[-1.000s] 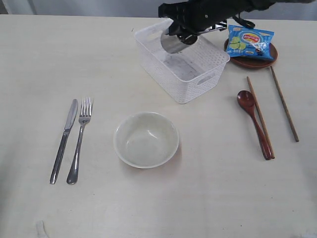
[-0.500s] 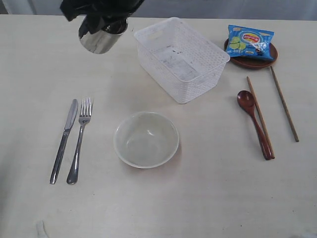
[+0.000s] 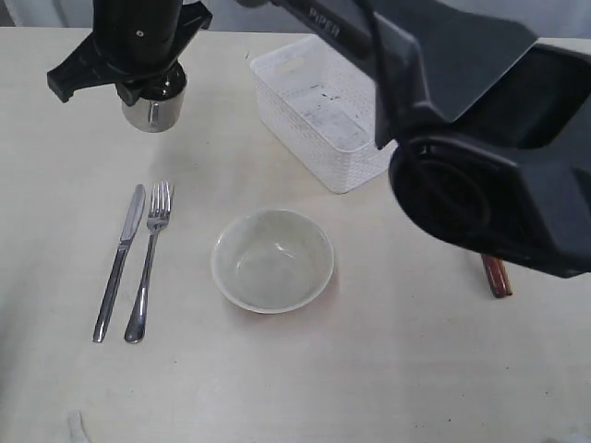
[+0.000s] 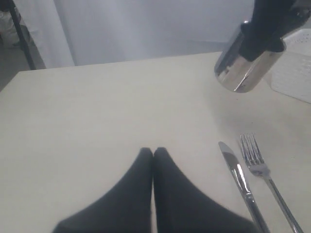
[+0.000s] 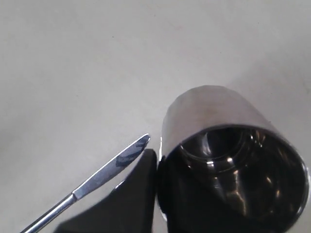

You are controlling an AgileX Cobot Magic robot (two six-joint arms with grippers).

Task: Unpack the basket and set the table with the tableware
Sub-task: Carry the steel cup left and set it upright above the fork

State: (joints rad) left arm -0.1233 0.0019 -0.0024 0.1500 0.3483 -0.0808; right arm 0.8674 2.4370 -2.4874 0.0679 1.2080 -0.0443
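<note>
My right gripper (image 3: pixel 148 85) reaches across to the far left of the table (image 3: pixel 388 388) and is shut on the rim of the shiny steel cup (image 3: pixel 152 111). One finger (image 5: pixel 143 167) is outside the cup (image 5: pixel 228 160), the other inside. The cup (image 4: pixel 245 65) hangs tilted, well above the table beyond the knife (image 3: pixel 118 263) and fork (image 3: pixel 148 263). The pale bowl (image 3: pixel 272 260) sits mid-table. The white basket (image 3: pixel 323 115) stands behind it with nothing showing inside. My left gripper (image 4: pixel 153 151) is shut and holds nothing. The arm hides the plate and chopsticks.
The right arm's black body (image 3: pixel 480 157) covers the right side of the exterior view. Only a reddish-brown handle end (image 3: pixel 497 275) pokes out beneath it. The knife blade (image 5: pixel 114 165) lies well below the right gripper's fingers. The basket's lattice wall (image 4: pixel 296 73) stands behind the cup.
The right arm lifted the cup out of the basket and swung it across to the far left. Its body now blocks the right side of the exterior view.
</note>
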